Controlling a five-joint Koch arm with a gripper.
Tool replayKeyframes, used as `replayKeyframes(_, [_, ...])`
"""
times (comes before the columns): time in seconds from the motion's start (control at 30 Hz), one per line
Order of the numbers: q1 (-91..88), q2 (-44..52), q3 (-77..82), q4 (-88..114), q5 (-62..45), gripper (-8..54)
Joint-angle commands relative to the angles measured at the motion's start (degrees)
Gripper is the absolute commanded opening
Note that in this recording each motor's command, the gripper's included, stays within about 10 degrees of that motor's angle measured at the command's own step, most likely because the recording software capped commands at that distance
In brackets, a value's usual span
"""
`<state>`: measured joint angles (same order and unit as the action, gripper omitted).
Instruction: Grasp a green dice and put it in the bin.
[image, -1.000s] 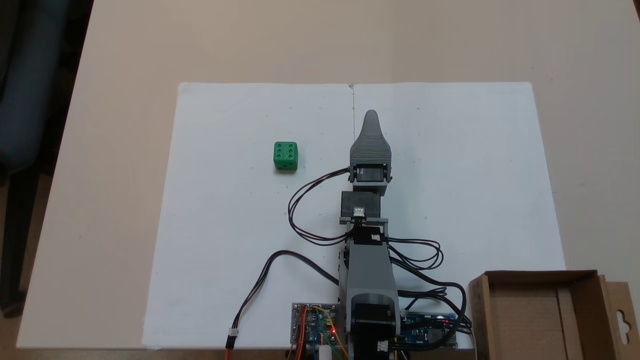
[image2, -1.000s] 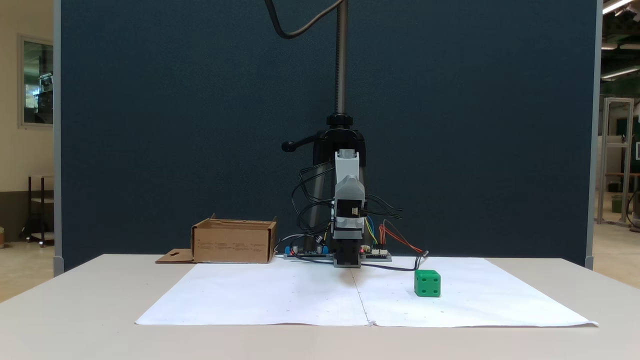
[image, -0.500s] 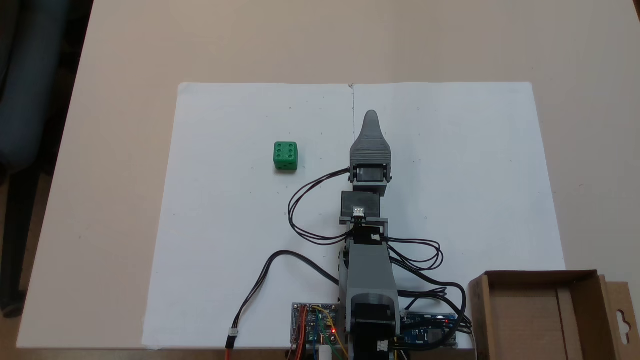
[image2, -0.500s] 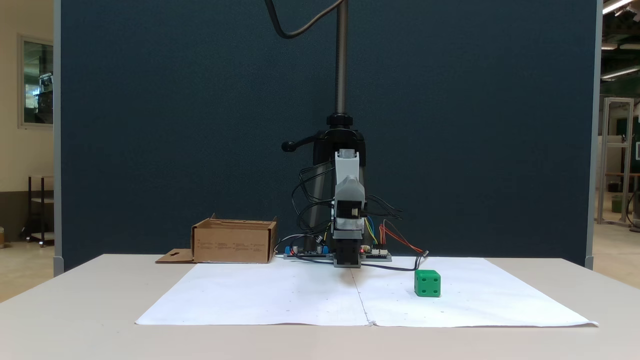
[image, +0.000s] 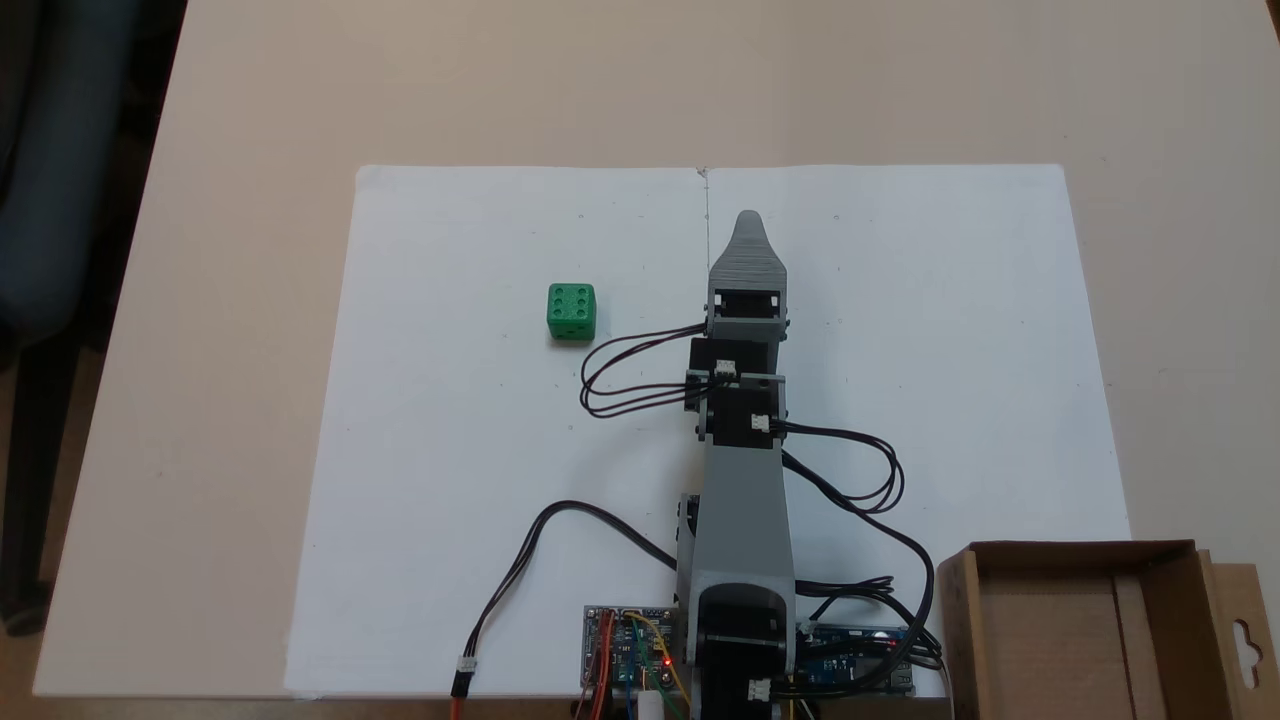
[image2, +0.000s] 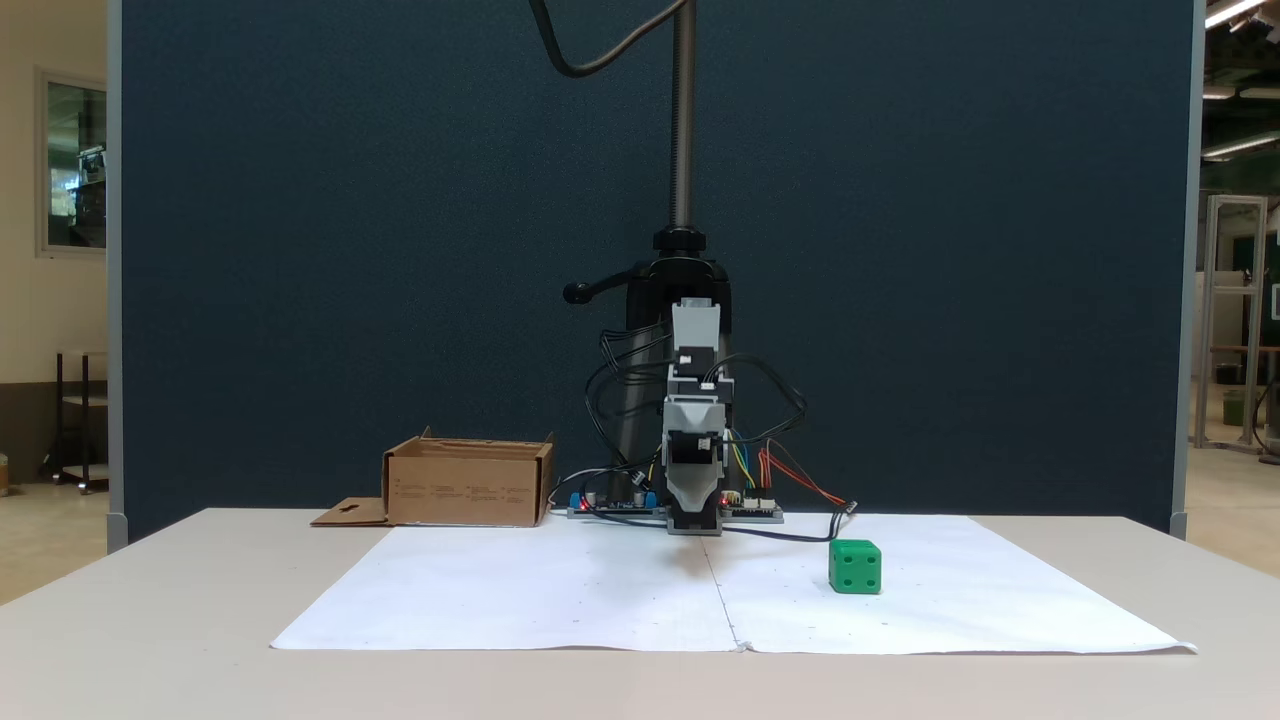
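The green dice (image: 571, 312) rests on the white paper, its six-pip face up; in the front-facing fixed view the green dice (image2: 855, 567) lies right of the arm. My gripper (image: 748, 220) stretches along the paper's centre seam, well to the right of the dice and apart from it. Seen head-on, the gripper (image2: 697, 500) tilts down above the paper. Only one grey jaw tip shows, so the jaws' state is unclear, and nothing is seen in them. The bin (image: 1080, 551), a brown cardboard box, stands beside the arm's base; from the front the bin (image2: 465, 487) is at the left.
Two white paper sheets (image: 450, 450) cover the middle of the beige table (image: 220, 300). Circuit boards (image: 625, 650) and looping black cables (image: 620, 380) sit around the arm's base. A camera pole (image2: 683, 120) rises behind the arm, before a dark blue partition.
The arm has reached a little farther along the seam and its wrist has pitched down, so the gripper tip sits farther from the base. The dice and the bin have not moved.
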<state>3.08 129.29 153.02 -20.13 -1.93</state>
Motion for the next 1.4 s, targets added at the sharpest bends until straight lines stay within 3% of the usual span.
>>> replayKeyframes(0.0, [0.26,3.34,-6.68,9.21,0.7,43.1])
replayKeyframes(0.3, [-0.62,1.85,-26.72,40.59,2.99,43.3])
replayKeyframes(0.9, [-14.06,-8.35,-55.99,93.16,20.83,43.7])
replayKeyframes(1.37, [-24.7,-17.23,-61.88,86.75,30.41,43.5])
